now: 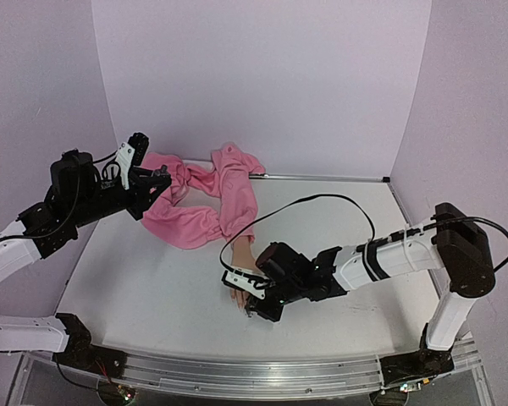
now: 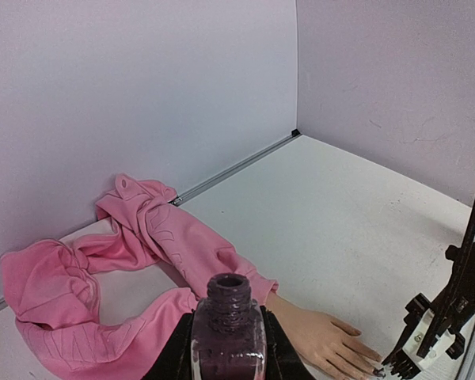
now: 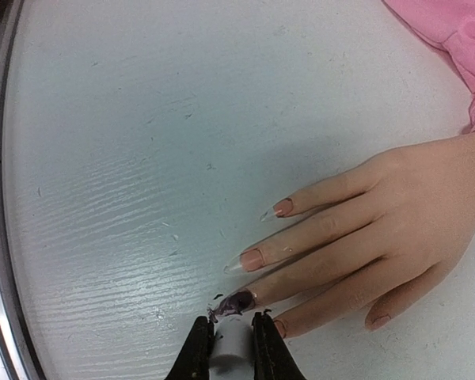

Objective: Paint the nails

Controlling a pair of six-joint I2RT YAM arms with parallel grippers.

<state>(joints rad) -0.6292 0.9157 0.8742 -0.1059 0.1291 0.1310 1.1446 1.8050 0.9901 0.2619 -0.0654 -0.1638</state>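
Painting is under way: the right gripper [image 3: 232, 331] pinches the white brush handle [image 3: 232, 353], bristles on the one dark nail [image 3: 237, 301] of the mannequin hand [image 3: 380, 214], which lies palm down on the table [image 3: 103, 158] near the front edge, the other nails [image 3: 252, 259] bare. The left gripper [image 2: 228, 358], clamped round the open polish bottle [image 2: 228, 321], holds it up at the back left by the pink sleeve [image 1: 203, 207]. Next, I judge, the brush must lift and settle lightly on a neighbouring bare nail
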